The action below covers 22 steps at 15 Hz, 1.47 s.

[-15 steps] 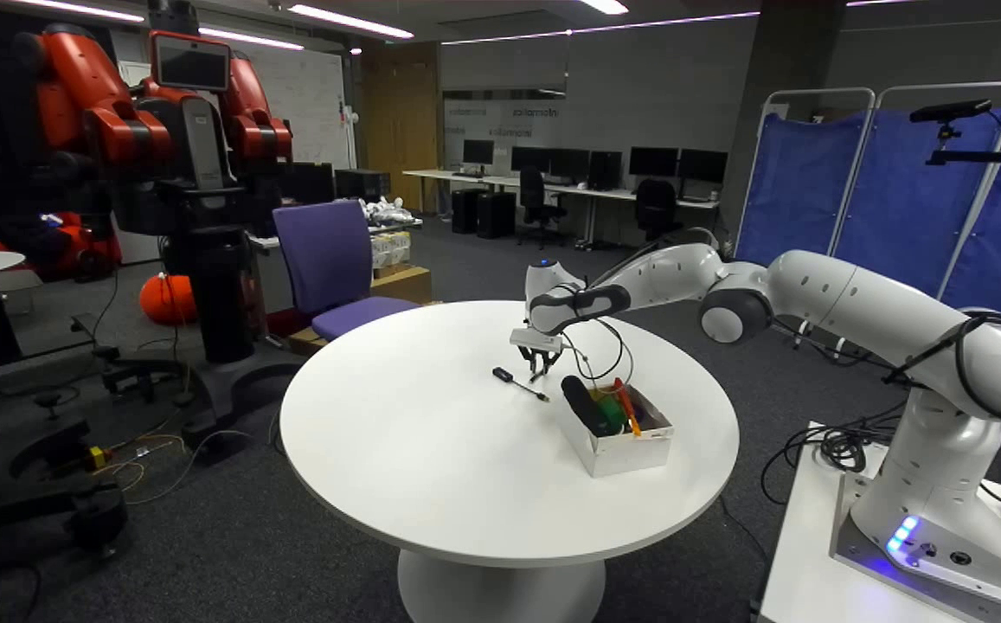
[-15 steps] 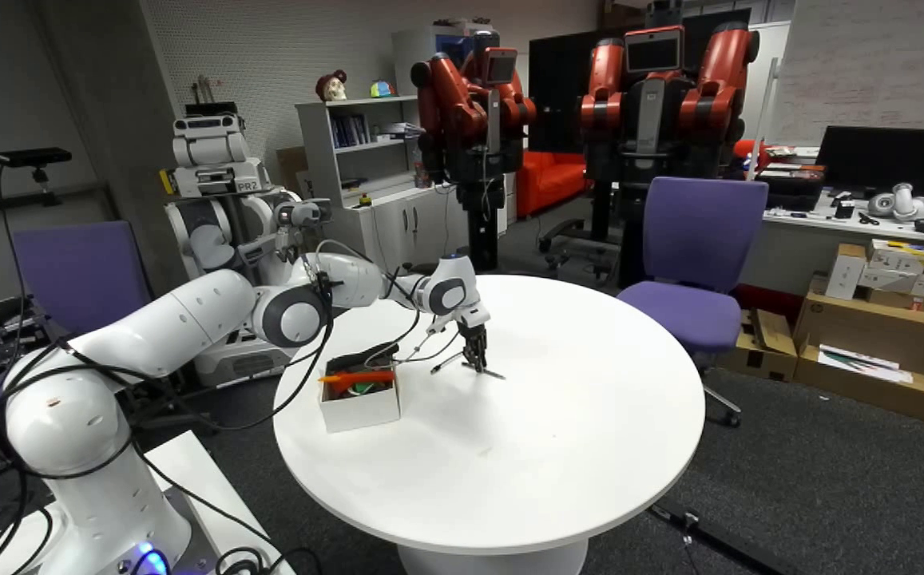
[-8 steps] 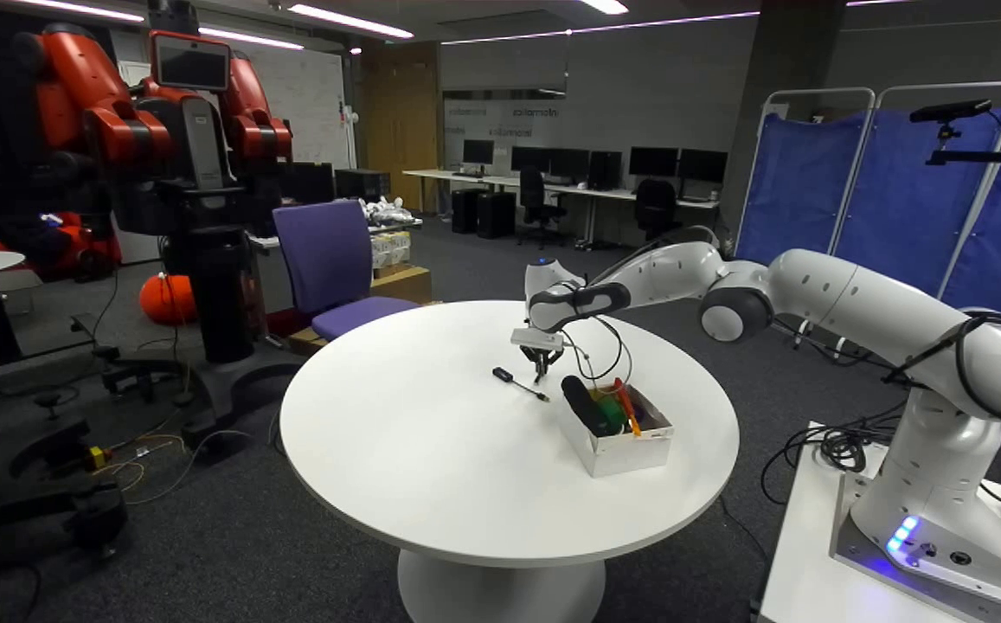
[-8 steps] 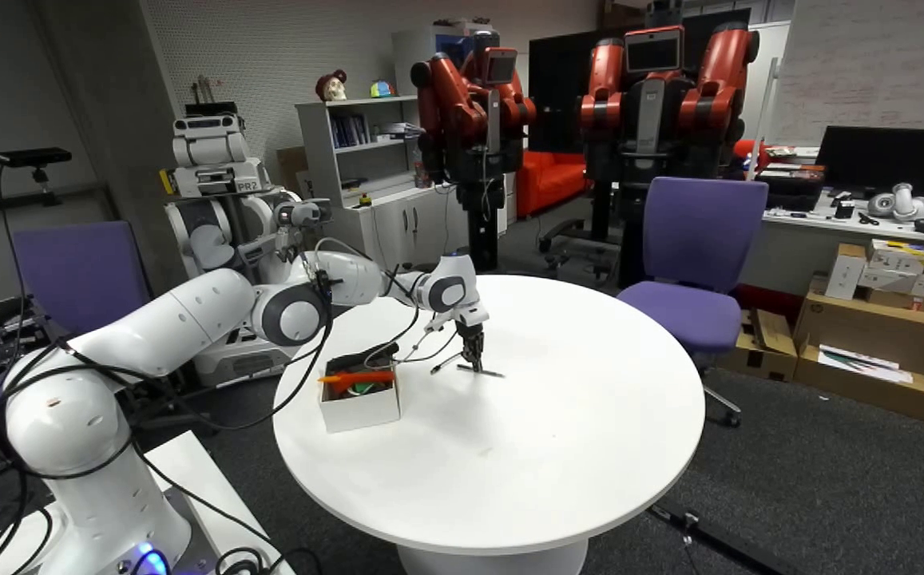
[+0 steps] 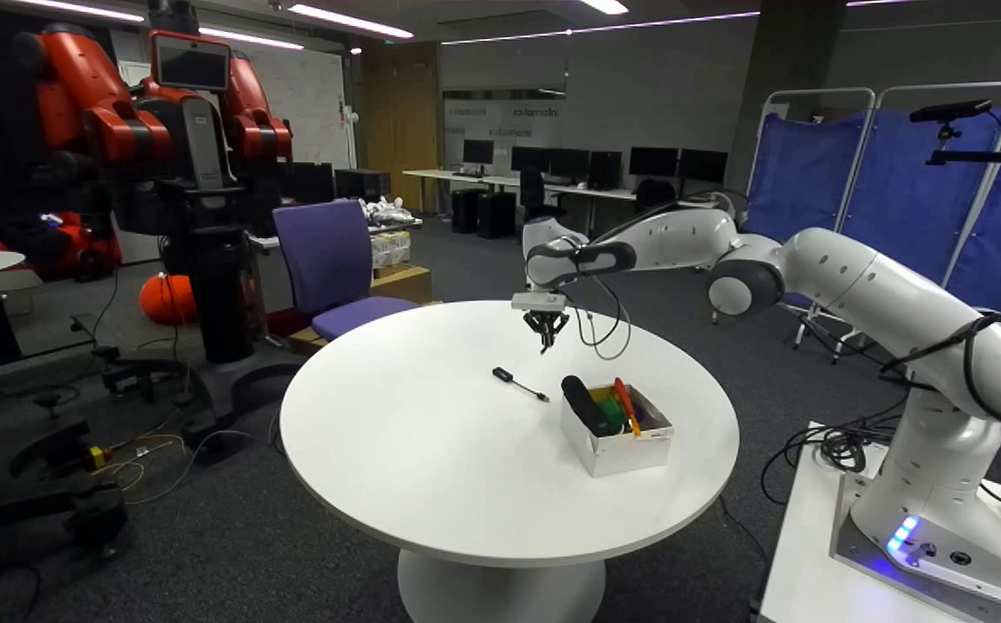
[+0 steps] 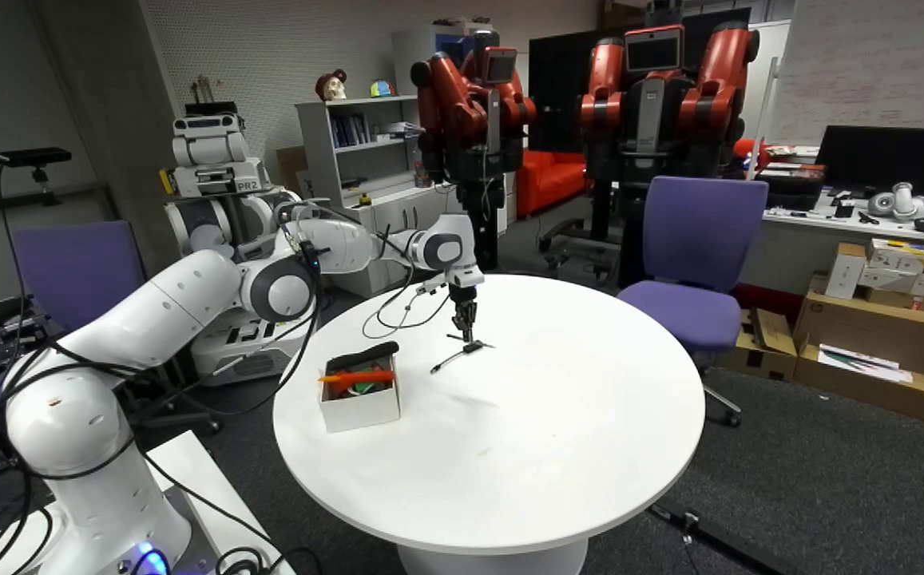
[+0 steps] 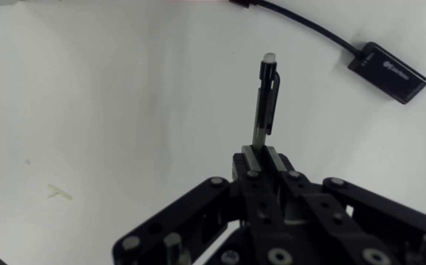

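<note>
A round white table [image 5: 431,450] stands on a single wide pedestal [image 5: 500,590]. In an exterior view, read the table as a clock face: an open white box [image 5: 632,456] rests toward 3 o'clock; a black adapter [image 5: 503,375] lies toward 12 o'clock. In the wrist view, the adapter's cable [image 7: 310,25] runs toward 10 o'clock, and a small yellowish fleck [image 7: 60,192] lies at 8 o'clock.

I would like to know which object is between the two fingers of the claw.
The wrist view shows it: a mechanical pencil is pinched between the fingers of the claw, its white end sticking out.
</note>
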Available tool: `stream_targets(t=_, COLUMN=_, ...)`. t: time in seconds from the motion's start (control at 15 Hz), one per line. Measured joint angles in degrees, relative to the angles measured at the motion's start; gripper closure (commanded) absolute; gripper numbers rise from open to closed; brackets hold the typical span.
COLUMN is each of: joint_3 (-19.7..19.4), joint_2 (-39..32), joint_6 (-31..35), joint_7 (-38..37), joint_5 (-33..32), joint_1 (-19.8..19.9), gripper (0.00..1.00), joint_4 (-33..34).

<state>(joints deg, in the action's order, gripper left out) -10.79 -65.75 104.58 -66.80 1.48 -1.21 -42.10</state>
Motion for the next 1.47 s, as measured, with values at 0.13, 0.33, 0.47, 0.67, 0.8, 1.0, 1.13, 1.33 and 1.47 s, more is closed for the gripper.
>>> stream_targets(t=0.13, joint_3=0.0, joint_2=3.2, joint_6=-2.5, joint_7=0.5, joint_5=0.0, joint_1=-0.3, gripper=0.98, joint_4=-0.6)
stream_targets(t=0.33, joint_3=0.1, joint_2=8.2, joint_6=-4.9, joint_7=0.7, joint_5=0.0, joint_1=-1.5, gripper=0.98, joint_4=-4.2)
stream_targets(t=0.47, joint_3=0.1, joint_2=11.5, joint_6=-5.3, joint_7=0.7, joint_5=0.0, joint_1=-2.9, gripper=0.98, joint_4=-8.6)
stream_targets(t=0.67, joint_3=0.0, joint_2=15.6, joint_6=-5.3, joint_7=0.6, joint_5=-0.4, joint_1=-5.1, gripper=0.98, joint_4=-15.4)
stream_targets(t=0.8, joint_3=-0.1, joint_2=18.0, joint_6=-5.1, joint_7=0.6, joint_5=-1.5, joint_1=-6.6, gripper=0.98, joint_4=-19.9)
stream_targets(t=1.0, joint_3=0.2, joint_2=21.3, joint_6=-4.1, joint_7=0.6, joint_5=-5.3, joint_1=-8.5, gripper=0.98, joint_4=-26.5)
stream_targets(t=1.13, joint_3=0.6, joint_2=23.4, joint_6=-1.7, joint_7=0.6, joint_5=-8.3, joint_1=-9.5, gripper=0.98, joint_4=-31.1)
stream_targets(t=1.33, joint_3=1.1, joint_2=26.5, joint_6=3.1, joint_7=0.6, joint_5=-13.7, joint_1=-11.3, gripper=0.98, joint_4=-38.3)
stream_targets(t=1.47, joint_3=1.5, joint_2=28.5, joint_6=6.3, joint_7=0.6, joint_5=-16.9, joint_1=-12.5, gripper=0.98, joint_4=-43.2)
